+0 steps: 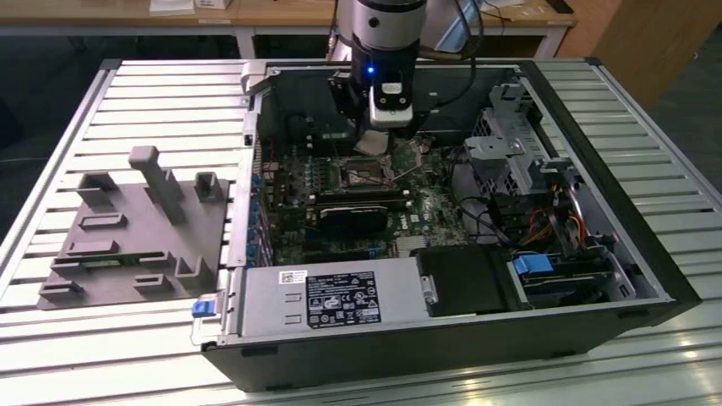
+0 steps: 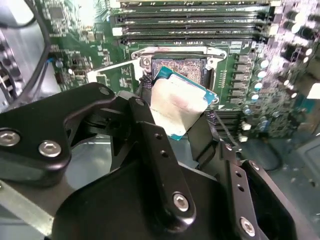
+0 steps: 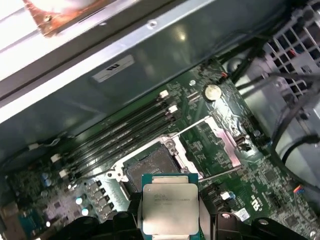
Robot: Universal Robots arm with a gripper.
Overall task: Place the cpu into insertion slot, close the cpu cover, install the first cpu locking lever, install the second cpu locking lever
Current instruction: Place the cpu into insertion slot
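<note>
Firmly, gripper (image 2: 176, 116) clamped on cpu (image 2: 181, 97), chip edges hidden by fingers (image 2: 150, 134), above insertion slot (image 3: 150, 167).

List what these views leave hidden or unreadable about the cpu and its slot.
Second wrist view: the cpu, held in the hand, covers the near edge of the insertion slot.
First wrist view: the cpu's lower edge is cut off by the frame edge.
Exterior view: the slot's contacts are too small to make out.

Black gripper (image 2: 174, 125) pinching the cpu (image 2: 179, 102) by two sides, held tilted, just over the open insertion slot (image 2: 180, 66), on the green board (image 2: 75, 55)
</note>
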